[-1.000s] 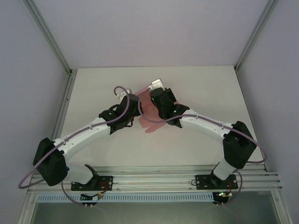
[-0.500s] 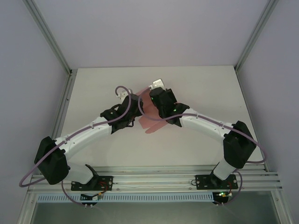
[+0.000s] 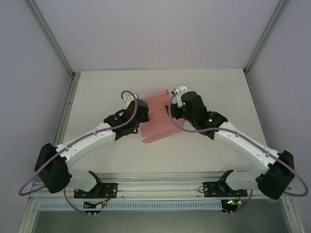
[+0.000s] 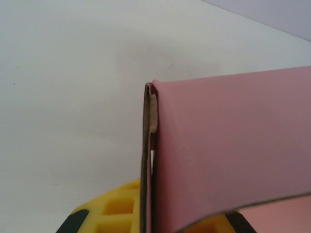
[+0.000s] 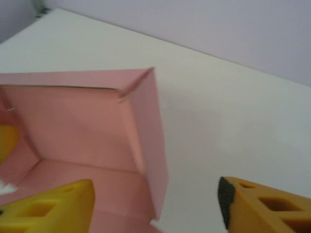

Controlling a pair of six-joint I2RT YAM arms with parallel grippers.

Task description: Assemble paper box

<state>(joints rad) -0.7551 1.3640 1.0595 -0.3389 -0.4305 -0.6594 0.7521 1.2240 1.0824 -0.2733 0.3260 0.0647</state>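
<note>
Left fingers [image 4: 114, 211] clamped on the left edge of the paper box [image 3: 158, 119]; right fingers [image 5: 265, 206] apart, empty, just right of it. Your right fingers face its upright side wall [image 5: 146, 136]; the box's long axis runs near-to-far on the bench [image 3: 218, 87].

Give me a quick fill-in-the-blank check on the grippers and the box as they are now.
1. The left gripper is ___ on the box.
2. The right gripper stands ___, gripping nothing.
3. The box is ___ in colour.
4. The table is ___ in colour.
Missing words: shut; open; pink; white.
</note>
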